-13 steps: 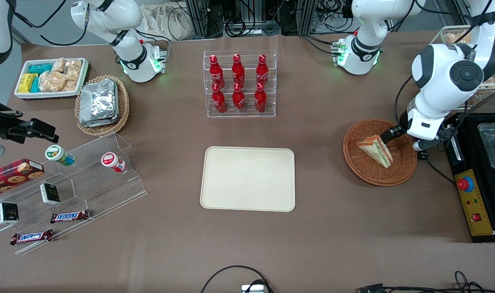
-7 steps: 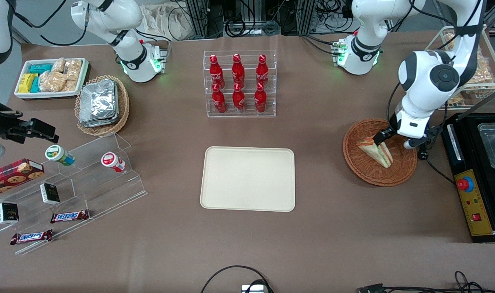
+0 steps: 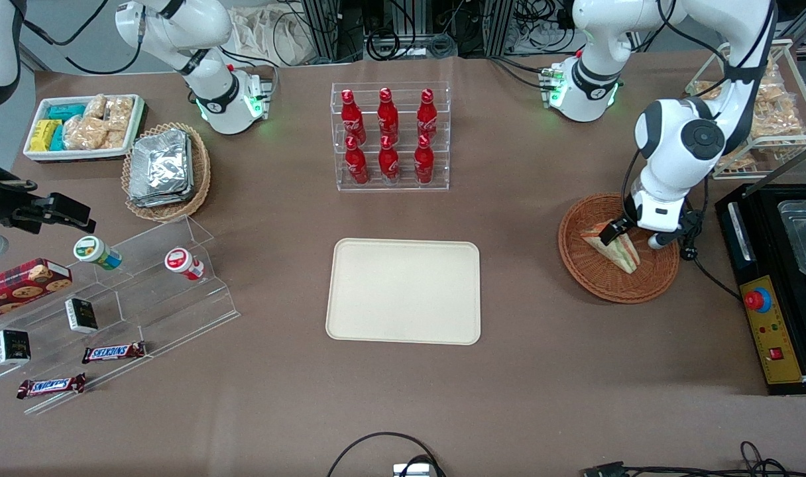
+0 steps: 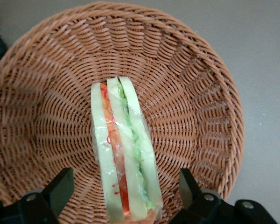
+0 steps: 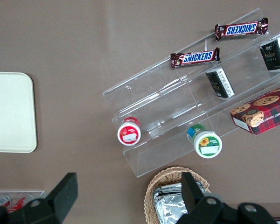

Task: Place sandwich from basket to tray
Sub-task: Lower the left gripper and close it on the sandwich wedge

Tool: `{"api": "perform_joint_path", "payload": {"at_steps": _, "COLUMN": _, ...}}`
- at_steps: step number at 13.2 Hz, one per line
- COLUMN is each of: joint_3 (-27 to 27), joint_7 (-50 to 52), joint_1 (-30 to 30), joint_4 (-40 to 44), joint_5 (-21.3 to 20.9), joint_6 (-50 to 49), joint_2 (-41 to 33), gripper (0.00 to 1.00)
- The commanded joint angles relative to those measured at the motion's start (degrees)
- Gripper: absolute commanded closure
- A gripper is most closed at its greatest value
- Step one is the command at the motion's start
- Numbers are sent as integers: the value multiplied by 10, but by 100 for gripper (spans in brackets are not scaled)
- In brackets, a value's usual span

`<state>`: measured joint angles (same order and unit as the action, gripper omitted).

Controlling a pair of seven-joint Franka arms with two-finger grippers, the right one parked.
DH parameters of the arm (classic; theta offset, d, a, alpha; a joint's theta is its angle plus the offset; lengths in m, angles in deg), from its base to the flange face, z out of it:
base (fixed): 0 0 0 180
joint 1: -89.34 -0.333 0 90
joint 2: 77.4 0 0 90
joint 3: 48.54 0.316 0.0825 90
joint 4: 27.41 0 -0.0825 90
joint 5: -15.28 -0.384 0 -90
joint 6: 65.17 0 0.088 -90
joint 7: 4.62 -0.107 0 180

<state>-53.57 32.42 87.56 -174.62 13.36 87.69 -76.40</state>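
The sandwich (image 3: pixel 614 248) (image 4: pixel 123 140), a wrapped white-bread wedge with green, orange and red layers, lies in the reddish-brown wicker basket (image 3: pixel 595 281) (image 4: pixel 214 84) toward the working arm's end of the table. My gripper (image 3: pixel 630 236) (image 4: pixel 125 186) hangs low over the basket, open. Its two black fingers (image 4: pixel 60 186) stand on either side of the sandwich's wide end, with a gap between each finger and the bread. The cream tray (image 3: pixel 403 291) (image 5: pixel 11 112) lies at mid-table with nothing on it, well apart from the basket.
A clear rack of red bottles (image 3: pixel 390 136) stands farther from the front camera than the tray. A black control box with a red button (image 3: pixel 767 324) sits beside the basket. A wire bin of bagged snacks (image 3: pixel 767 112) stands nearby. Stepped acrylic shelves (image 3: pixel 111 298) hold snacks at the parked arm's end.
My arm has stayed over the basket, and the gripper has come down toward the sandwich. The sandwich has stayed put.
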Motion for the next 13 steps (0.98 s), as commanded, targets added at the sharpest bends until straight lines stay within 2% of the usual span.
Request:
{"api": "perform_joint_path", "payload": {"at_steps": 1, "joint_3": -2, "joint_7": 22, "joint_1": 1, "joint_4": -19, "joint_5": -11, "joint_6": 54, "joint_2": 18, "gripper": 0}}
{"api": "perform_joint_path", "payload": {"at_steps": 4, "joint_3": -2, "joint_7": 22, "joint_1": 1, "joint_4": -21, "joint_5": -11, "joint_6": 72, "joint_2": 34, "gripper": 0}}
{"api": "perform_joint_path", "payload": {"at_steps": 5, "joint_3": -2, "joint_7": 22, "joint_1": 1, "joint_4": -21, "joint_5": -11, "joint_6": 72, "joint_2": 34, "gripper": 13}}
{"api": "perform_joint_path", "payload": {"at_steps": 6, "joint_3": -2, "joint_7": 21, "joint_1": 1, "joint_4": -21, "joint_5": -12, "joint_6": 72, "joint_2": 35, "gripper": 40}}
{"api": "perform_joint_path", "payload": {"at_steps": 7, "joint_3": -2, "joint_7": 21, "joint_1": 1, "joint_4": -21, "joint_5": -12, "joint_6": 72, "joint_2": 37, "gripper": 58}}
{"api": "perform_joint_path", "payload": {"at_steps": 9, "joint_3": -2, "joint_7": 19, "joint_1": 2, "joint_4": -21, "joint_5": -12, "joint_6": 72, "joint_2": 37, "gripper": 83}}
{"api": "perform_joint_path", "payload": {"at_steps": 10, "joint_3": -2, "joint_7": 16, "joint_1": 2, "joint_4": -21, "joint_5": -12, "joint_6": 72, "joint_2": 34, "gripper": 87}}
{"api": "perform_joint_path", "payload": {"at_steps": 13, "joint_3": -2, "joint_7": 11, "joint_1": 6, "joint_4": -17, "joint_5": -13, "joint_6": 53, "joint_2": 9, "gripper": 90}}
